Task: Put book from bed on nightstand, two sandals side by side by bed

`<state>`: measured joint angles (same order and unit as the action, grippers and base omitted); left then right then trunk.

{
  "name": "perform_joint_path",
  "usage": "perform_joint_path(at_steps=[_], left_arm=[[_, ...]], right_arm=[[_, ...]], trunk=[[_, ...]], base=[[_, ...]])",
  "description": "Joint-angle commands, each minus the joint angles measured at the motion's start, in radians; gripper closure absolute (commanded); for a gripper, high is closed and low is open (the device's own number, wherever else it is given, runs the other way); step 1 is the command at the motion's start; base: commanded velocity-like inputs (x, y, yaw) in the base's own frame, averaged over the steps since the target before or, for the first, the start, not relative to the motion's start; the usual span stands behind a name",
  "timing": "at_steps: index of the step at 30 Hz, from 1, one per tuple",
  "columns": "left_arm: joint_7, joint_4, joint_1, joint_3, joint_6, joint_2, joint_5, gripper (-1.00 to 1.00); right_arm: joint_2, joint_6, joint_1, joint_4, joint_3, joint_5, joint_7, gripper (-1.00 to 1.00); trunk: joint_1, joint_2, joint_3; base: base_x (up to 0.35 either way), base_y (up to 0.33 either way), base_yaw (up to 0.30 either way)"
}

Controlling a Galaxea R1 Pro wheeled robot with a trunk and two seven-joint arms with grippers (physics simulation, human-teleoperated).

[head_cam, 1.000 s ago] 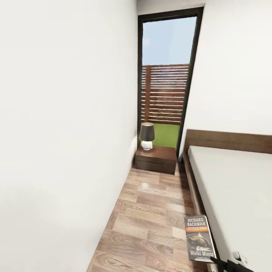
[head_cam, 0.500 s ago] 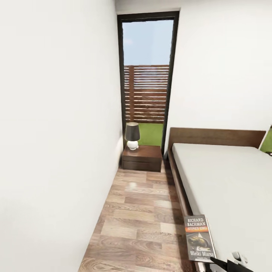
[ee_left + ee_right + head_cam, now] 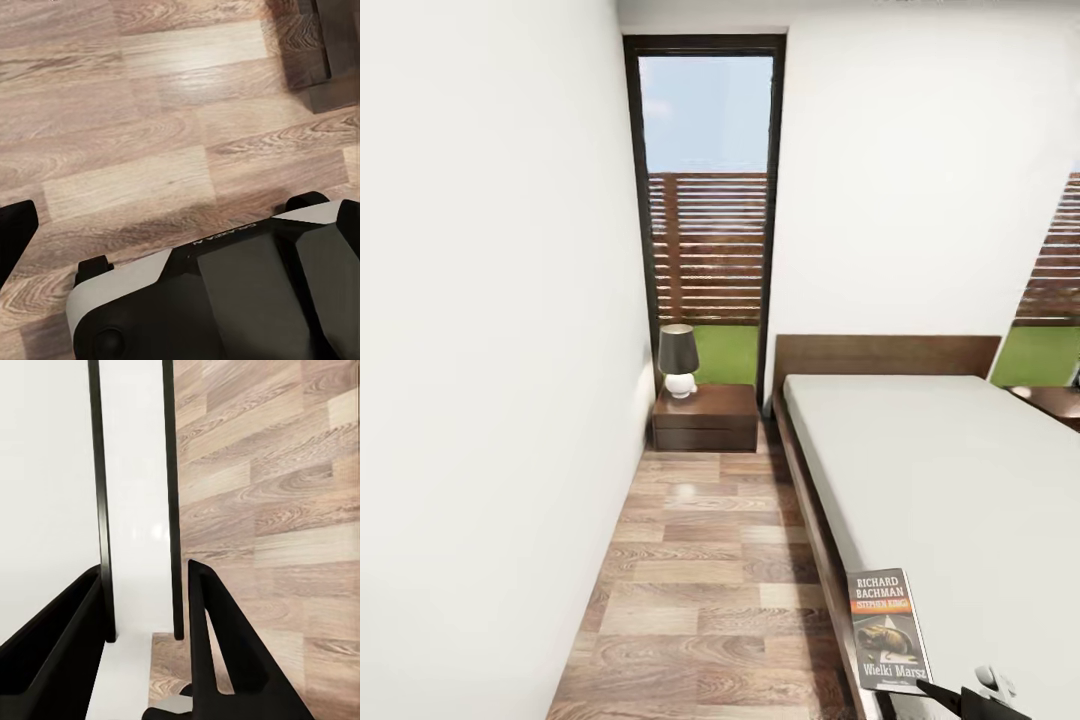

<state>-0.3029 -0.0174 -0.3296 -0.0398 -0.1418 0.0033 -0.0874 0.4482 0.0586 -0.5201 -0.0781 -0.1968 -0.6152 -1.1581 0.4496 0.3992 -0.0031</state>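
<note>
A: Where does the book point(image 3: 888, 628) sit?

B: In the head view it stands upright low at the right, in front of the bed's near corner, its cover facing the camera with "RICHARD BACHMAN" in white and an orange strip below. Its lower edge meets the black tips of the right end effector point(image 3: 948, 697) at the bottom of the frame.

A: So that end effector has hold of it?

B: It looks so. In the right wrist view the 2 black fingers point(image 3: 217, 637) stand a narrow gap apart, with the book point(image 3: 135, 502) seen edge-on between them as a pale strip bordered by dark lines.

A: And the left end effector?

B: The left wrist view gives a dark tip point(image 3: 15, 236) at each side edge, above the robot's grey and white base point(image 3: 225, 292) and the wood-plank floor point(image 3: 135, 112). Its fingers are wide apart, and nothing shows between them.

A: The bed point(image 3: 940, 470)?

B: It fills the right side of the head view: pale mattress, dark brown frame and headboard against the far white wall.

A: The nightstand point(image 3: 705, 417)?

B: Far down the aisle, between the left wall and the bed's head, below a tall dark-framed window point(image 3: 705, 200). A small lamp point(image 3: 678, 358) with a dark shade stands on its left part. The corner of a 2nd nightstand point(image 3: 1055, 400) peeks in at the right edge, past the bed.
</note>
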Motion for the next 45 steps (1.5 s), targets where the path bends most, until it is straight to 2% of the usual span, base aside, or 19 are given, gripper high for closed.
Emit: perform_joint_path(at_steps=[1,7,28,40,45], left_arm=[[0.001,0.001,0.000,-0.003,-0.007,0.001,-0.009,-1.00],[0.001,0.001,0.000,-0.003,-0.007,0.000,-0.009,-1.00],[0.001,0.001,0.000,-0.003,-0.007,0.000,-0.009,-1.00],[0.001,0.001,0.000,-0.003,-0.007,0.001,-0.009,-1.00],[0.001,0.001,0.000,-0.003,-0.007,0.001,-0.009,-1.00]], right_arm=[[0.000,0.007,-0.001,-0.003,-0.007,-0.011,-0.005,1.00],[0.000,0.006,-0.001,-0.003,-0.007,-0.011,-0.005,1.00],[0.000,0.006,-0.001,-0.003,-0.007,-0.011,-0.005,1.00],[0.000,0.007,-0.001,-0.003,-0.007,-0.011,-0.008,1.00],[0.000,0.007,-0.001,-0.003,-0.007,-0.011,-0.008,1.00]], trunk=[[0.000,0.001,0.000],[0.000,0.001,-0.003],[0.000,0.001,-0.032],[0.000,0.001,-0.033],[0.000,0.001,-0.033]], base=[[0.000,0.000,-0.061],[0.000,0.000,-0.036],[0.000,0.000,-0.113],[0.000,0.000,-0.006],[0.000,0.000,0.222]])
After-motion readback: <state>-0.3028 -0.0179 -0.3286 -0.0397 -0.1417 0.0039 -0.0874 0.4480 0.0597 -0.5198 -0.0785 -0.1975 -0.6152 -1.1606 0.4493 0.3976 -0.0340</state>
